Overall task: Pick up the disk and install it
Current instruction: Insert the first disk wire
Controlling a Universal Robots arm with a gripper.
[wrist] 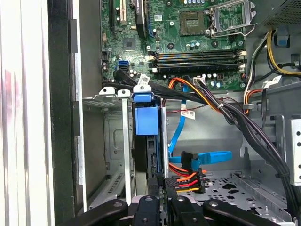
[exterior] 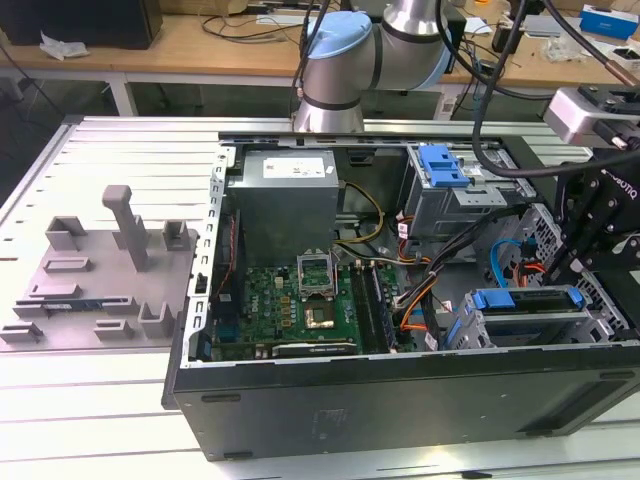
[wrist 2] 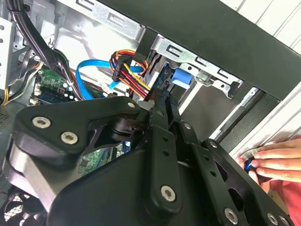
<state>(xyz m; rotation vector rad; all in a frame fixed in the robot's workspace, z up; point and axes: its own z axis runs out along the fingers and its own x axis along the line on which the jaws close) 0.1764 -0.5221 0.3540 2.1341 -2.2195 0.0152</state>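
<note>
The disk (exterior: 523,299), silver with a blue carrier, sits in the lower drive cage (exterior: 480,330) of the open computer case, at the exterior view's right. In the first wrist view the disk (wrist: 146,123) stands edge-on in the cage slot, its blue tab toward the motherboard. My gripper (wrist: 162,203) is at the disk's near end, and its black fingers (wrist: 149,205) are drawn close together. In the second wrist view the gripper (wrist 2: 161,101) tapers to a point just short of the blue carrier (wrist 2: 181,77). Whether the tips pinch the disk is hidden.
Blue SATA and orange-red power cables (wrist: 188,165) hang beside the cage. A second blue carrier (exterior: 443,165) sits in the upper bay. A person's hands hold a small dark object beyond the case. A grey fixture (exterior: 110,270) stands at the exterior view's left.
</note>
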